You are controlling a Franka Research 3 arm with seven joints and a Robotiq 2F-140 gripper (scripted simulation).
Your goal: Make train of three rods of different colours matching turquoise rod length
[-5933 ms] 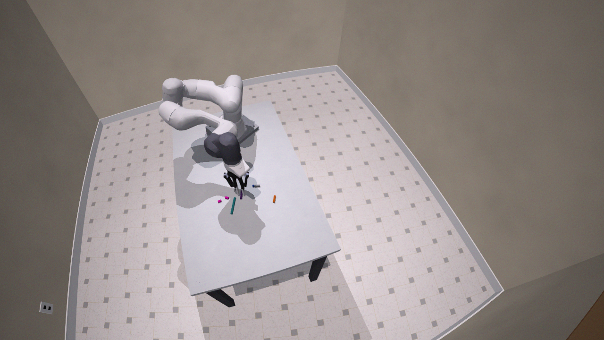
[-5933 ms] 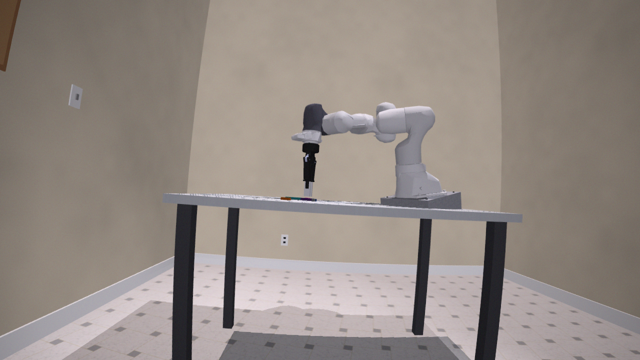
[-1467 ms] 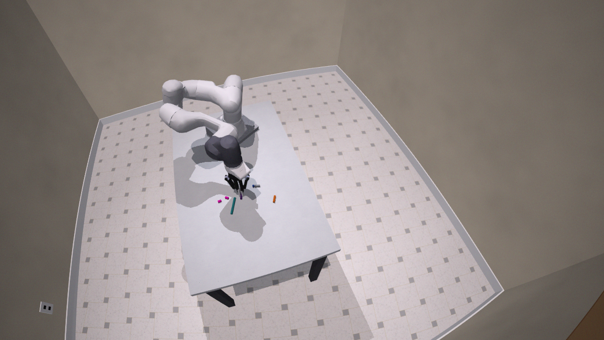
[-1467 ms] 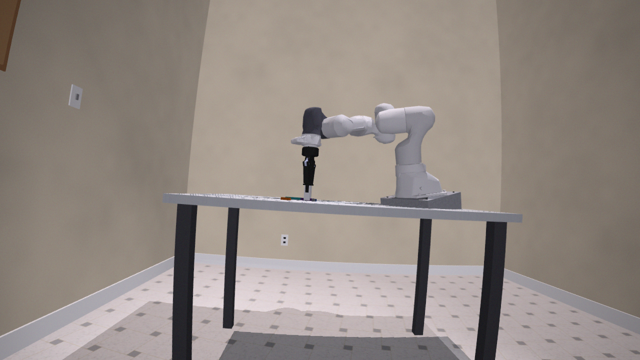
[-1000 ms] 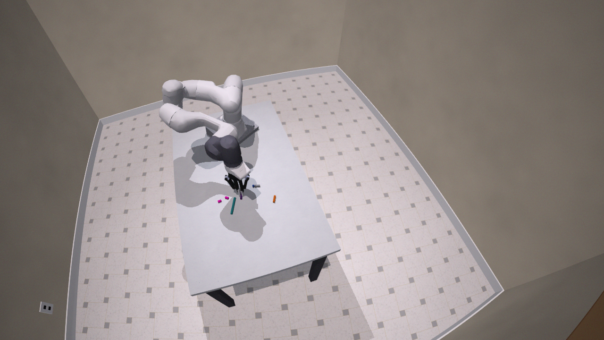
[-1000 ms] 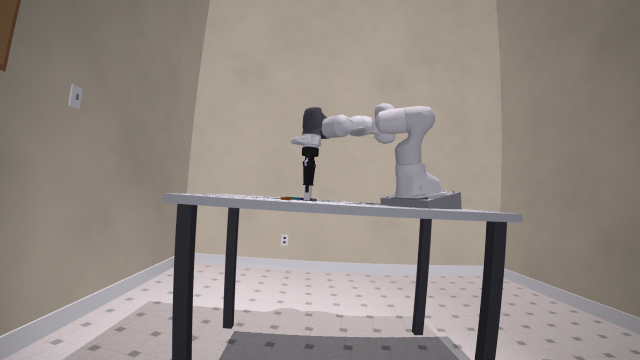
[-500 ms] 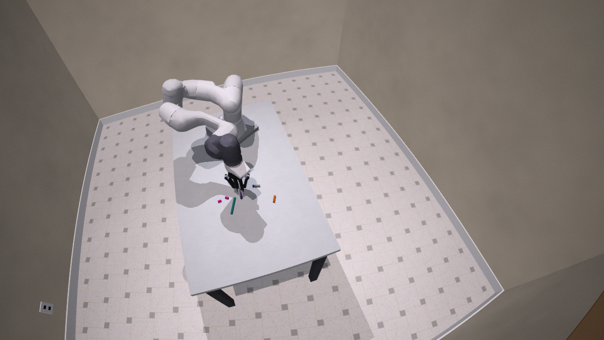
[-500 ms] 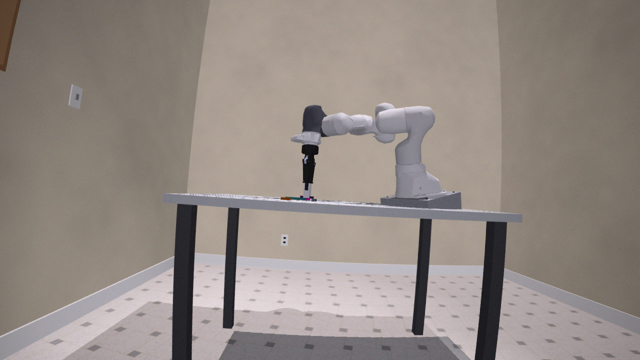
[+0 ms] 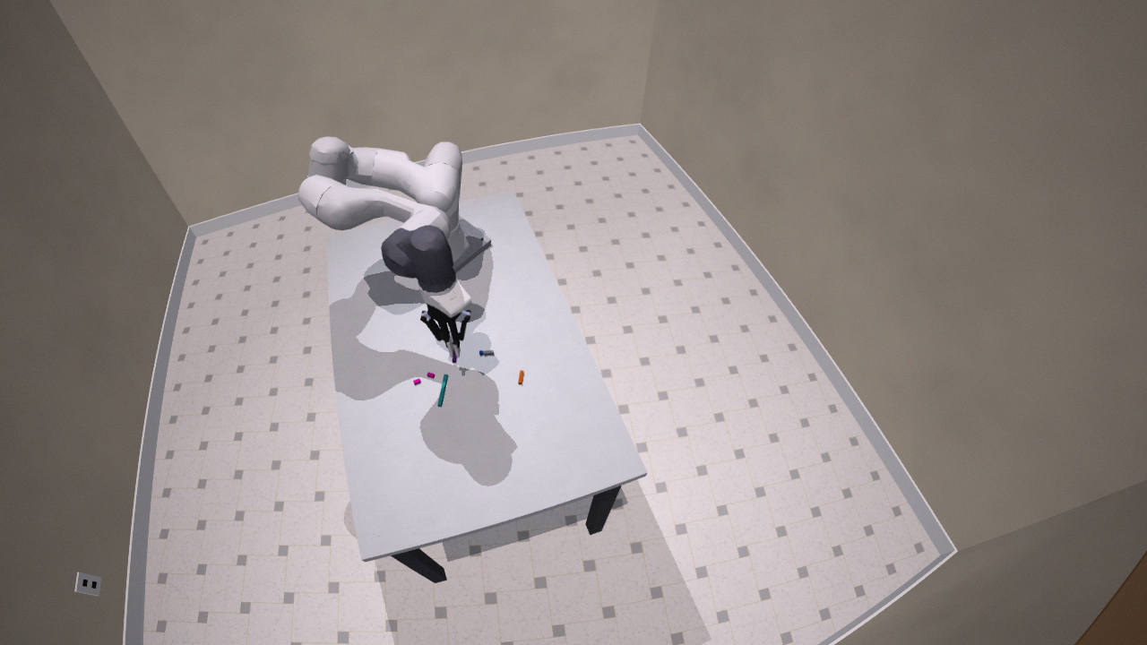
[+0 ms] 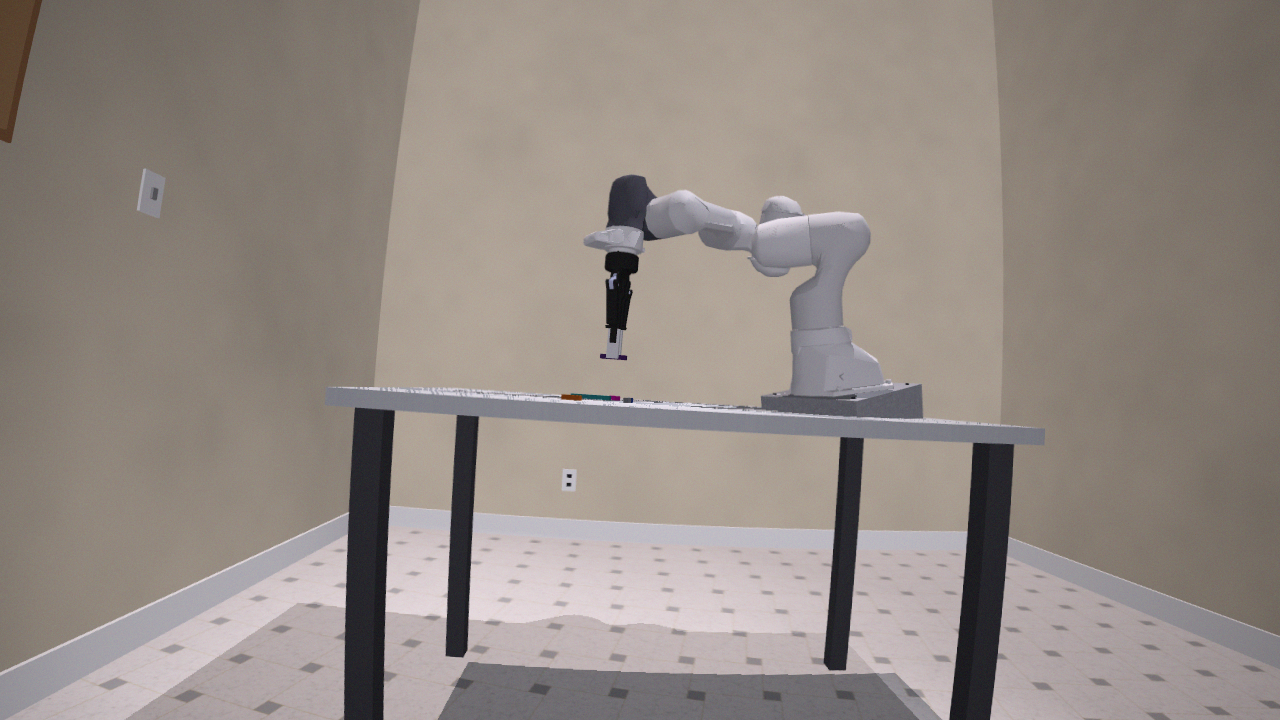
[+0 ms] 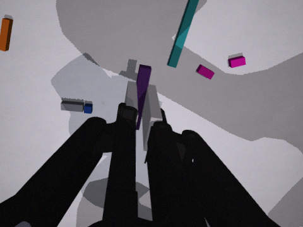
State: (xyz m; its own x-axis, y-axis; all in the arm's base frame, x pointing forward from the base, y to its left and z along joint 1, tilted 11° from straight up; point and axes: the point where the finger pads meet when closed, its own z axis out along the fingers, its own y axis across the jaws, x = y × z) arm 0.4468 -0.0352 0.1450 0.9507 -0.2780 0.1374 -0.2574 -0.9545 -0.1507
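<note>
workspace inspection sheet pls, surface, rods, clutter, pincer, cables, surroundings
surface: grey table on dark legs, arm shadows across it
job's things: turquoise rod, two magenta rods, orange rod, and a grey rod end to end with a blue rod all lie flat; purple rod is lifted above the table
clutter: nothing seen
grippers: pincer shut on the purple rod, held level, pointing down
cables: nothing seen
surroundings: tiled floor, beige walls, wall sockets, wall plate
</note>
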